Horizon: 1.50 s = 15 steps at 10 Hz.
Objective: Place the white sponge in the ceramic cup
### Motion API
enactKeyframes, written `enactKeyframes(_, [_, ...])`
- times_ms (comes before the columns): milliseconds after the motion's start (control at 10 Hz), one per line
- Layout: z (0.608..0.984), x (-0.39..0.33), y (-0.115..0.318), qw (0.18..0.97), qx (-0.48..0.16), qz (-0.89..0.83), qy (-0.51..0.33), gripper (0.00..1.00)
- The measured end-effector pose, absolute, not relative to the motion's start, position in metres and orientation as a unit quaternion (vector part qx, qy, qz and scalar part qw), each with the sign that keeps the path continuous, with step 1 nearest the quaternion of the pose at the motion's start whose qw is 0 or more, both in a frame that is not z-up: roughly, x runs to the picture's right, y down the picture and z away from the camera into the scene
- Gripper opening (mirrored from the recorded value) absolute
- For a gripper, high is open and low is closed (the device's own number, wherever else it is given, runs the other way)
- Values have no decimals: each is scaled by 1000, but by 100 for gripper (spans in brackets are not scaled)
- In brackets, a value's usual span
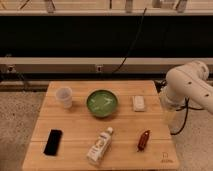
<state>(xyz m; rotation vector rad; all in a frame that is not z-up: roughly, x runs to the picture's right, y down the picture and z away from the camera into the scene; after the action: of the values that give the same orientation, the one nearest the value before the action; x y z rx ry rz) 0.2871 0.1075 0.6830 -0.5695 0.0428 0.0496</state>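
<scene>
White and bulky, your arm [190,86] hangs off the right edge of the table [75,125], with the gripper [169,116] high beside that edge. You cannot tell whether it is released or clenched. Nearest it, the sponge [139,103] lies flat on the wood, apart from the gripper. Left of the sponge sits the green bowl [102,103]. Past the bowl the cup [64,96] stands upright, well apart from the sponge. Along the front you have a reddish object [144,139], a bottle [100,146] on its side and a black phone [53,142].
</scene>
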Motion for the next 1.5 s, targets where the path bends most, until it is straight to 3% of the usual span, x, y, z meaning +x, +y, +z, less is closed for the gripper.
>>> enactKeyframes(300, [684,287,107,959,-281,24,21,80])
enactKeyframes(1500, [749,277,100,957,-288,-46,3,80])
